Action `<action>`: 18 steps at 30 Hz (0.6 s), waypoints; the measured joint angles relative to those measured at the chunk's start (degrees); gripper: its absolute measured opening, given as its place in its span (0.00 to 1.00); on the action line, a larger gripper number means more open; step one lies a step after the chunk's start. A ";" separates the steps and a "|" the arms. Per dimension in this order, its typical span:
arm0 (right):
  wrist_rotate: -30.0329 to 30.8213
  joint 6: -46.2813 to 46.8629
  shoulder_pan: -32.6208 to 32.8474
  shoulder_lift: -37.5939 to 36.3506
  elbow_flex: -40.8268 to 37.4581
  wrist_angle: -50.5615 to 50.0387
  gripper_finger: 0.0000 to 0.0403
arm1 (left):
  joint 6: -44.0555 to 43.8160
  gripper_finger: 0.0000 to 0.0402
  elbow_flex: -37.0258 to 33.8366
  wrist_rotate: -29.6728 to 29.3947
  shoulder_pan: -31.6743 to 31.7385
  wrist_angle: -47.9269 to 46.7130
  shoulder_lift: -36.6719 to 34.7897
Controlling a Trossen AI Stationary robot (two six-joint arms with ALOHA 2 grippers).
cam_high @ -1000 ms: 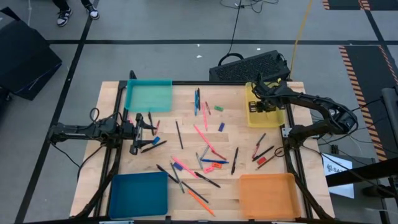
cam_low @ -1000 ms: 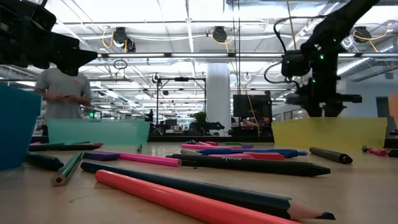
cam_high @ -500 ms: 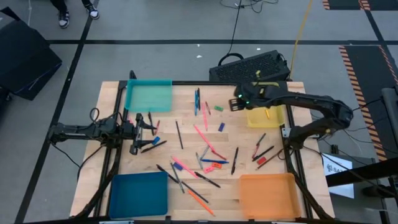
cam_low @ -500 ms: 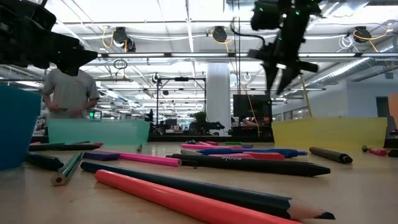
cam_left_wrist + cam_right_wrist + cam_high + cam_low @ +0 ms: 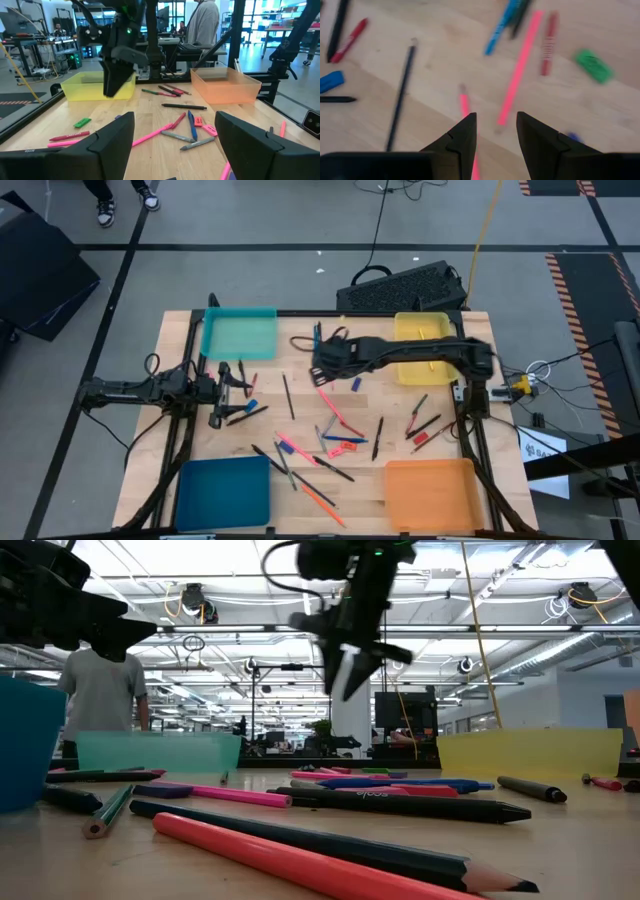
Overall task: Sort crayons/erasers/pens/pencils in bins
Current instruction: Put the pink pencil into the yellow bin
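While most pens point(image 5: 338, 471) and pencils point(image 5: 332, 406) lie loose on the table point(image 5: 290, 442) from above, the bins point(image 5: 429, 352) look nearly bare — sorting has hardly begun. Seen from its wrist, the right gripper point(image 5: 493, 131) hovers open over pencils; the left gripper point(image 5: 172, 127) waits, open.

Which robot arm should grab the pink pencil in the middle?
Probably the right: its gripper hovers with open jaws just above the pink pencil, while the left gripper waits near the table's left edge.

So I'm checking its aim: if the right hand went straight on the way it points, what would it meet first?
Probably the pink pencil lying just ahead of the open right hand, then bare table; depth is unclear.
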 joint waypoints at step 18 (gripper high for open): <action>6.29 -2.17 -0.62 12.69 6.90 0.07 0.34 | -0.02 0.69 0.00 -0.02 -0.02 0.00 -0.02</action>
